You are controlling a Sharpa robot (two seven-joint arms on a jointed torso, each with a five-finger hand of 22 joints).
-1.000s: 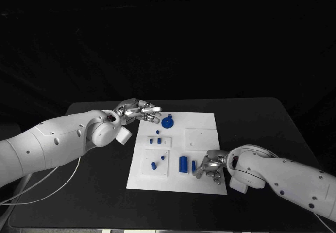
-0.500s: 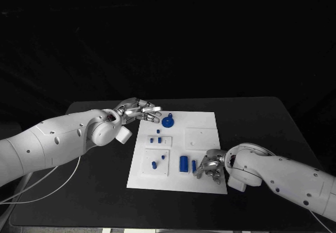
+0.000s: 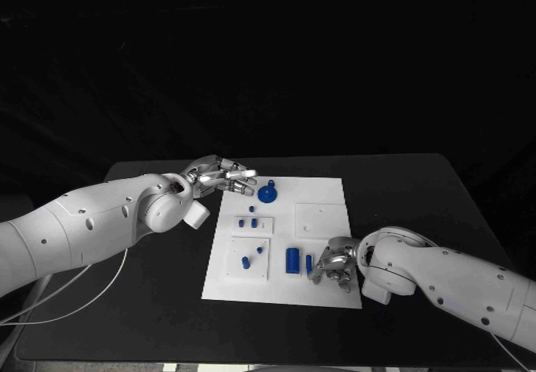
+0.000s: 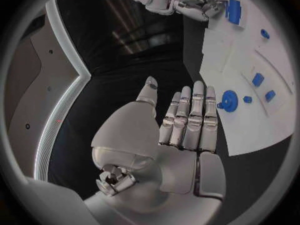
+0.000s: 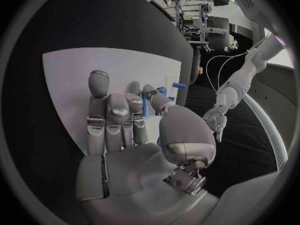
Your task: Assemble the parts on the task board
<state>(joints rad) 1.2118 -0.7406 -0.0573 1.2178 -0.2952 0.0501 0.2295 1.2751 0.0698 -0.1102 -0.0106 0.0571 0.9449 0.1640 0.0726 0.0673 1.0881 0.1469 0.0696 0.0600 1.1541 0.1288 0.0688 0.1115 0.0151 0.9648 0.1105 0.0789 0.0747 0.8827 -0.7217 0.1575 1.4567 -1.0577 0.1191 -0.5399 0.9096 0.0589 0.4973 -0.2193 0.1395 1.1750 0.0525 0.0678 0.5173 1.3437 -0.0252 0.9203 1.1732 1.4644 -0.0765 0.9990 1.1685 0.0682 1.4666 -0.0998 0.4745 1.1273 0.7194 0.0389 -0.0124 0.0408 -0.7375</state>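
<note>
1. Left hand (image 3: 220, 175) hovers spread and empty by the round blue part (image 3: 267, 194) at the task board (image 3: 324, 194) far edge
2. Right hand (image 3: 335, 266) hovers beside the blue cylinder (image 3: 293, 261); whether it holds anything I cannot tell
3. Parts look light, rigid, slick; pinch mid-body

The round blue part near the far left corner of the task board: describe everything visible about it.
The round blue part is a flat, solid-blue disc that looks like plastic, with a raised hub at its centre and a small tab jutting from its far rim. It lies flat on the white task board, near the far left corner. The left hand hovers close beside it with fingers extended, and the left wrist view shows a gap between the fingertips and the disc. Nothing else touches it.
</note>
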